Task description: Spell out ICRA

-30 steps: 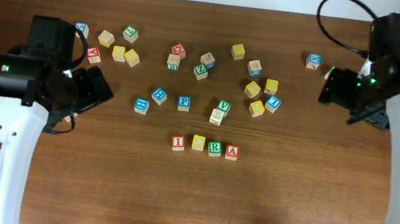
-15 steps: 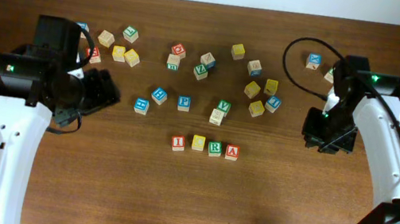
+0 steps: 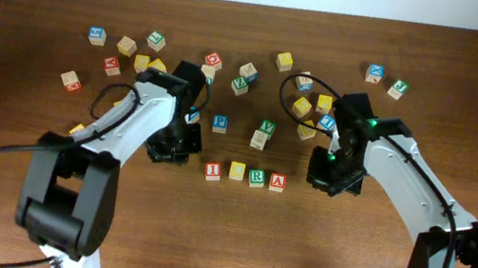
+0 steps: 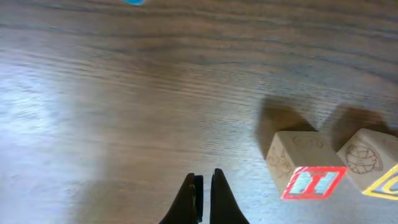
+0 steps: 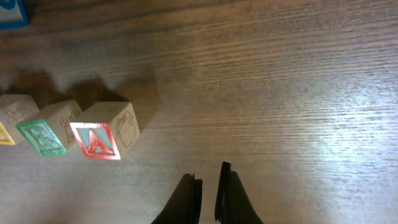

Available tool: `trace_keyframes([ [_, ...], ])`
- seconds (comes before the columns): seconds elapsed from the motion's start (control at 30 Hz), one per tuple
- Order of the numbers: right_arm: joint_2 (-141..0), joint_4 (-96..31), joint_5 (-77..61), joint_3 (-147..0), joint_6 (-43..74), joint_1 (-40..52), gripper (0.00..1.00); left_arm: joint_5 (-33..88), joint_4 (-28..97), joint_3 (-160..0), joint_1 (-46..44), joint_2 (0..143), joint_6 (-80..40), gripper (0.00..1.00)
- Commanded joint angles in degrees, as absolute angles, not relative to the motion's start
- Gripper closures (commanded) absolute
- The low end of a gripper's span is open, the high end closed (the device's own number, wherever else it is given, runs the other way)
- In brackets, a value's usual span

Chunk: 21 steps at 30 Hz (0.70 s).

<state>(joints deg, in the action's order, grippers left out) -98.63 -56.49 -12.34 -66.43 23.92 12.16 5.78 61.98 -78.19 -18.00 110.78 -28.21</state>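
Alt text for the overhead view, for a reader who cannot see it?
Four wooden cubes in a row spell I, C, R, A on the brown table, with the left gripper just off the I end and the right gripper just off the A end. More letter cubes lie scattered beyond the row.

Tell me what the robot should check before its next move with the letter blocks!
1. Row reads I cube, C cube, R cube, A cube, left to right: ok.
2. The left gripper is shut and holds nothing: ok.
3. The right gripper is shut and holds nothing: ok.
4. The left gripper is apart from the I cube: ok.
5. The right gripper is apart from the A cube: ok.
6. Row perfectly straight, with no gaps: no.
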Motion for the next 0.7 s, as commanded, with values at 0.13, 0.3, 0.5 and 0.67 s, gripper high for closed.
trace_keyframes([
  [0.13,-102.59,-52.18,-14.26,-65.78,28.18,14.44,0.96,14.39,57.32,-75.70,-19.14,113.69,-25.17,1.00],
  [0.3,-106.24,-49.74,-18.90,-65.67,28.73,16.71,0.96,14.44,54.85,-73.34,-19.77,113.91,-25.19,1.00],
  [0.5,-106.30,-47.42,-18.92,-65.45,32.05,19.57,0.96,15.94,51.83,-71.55,-21.04,114.54,-25.21,1.00],
  [0.67,-106.30,-45.30,-20.82,-65.45,32.05,19.99,0.96,17.21,48.80,-71.29,-22.46,114.56,-25.23,1.00],
])
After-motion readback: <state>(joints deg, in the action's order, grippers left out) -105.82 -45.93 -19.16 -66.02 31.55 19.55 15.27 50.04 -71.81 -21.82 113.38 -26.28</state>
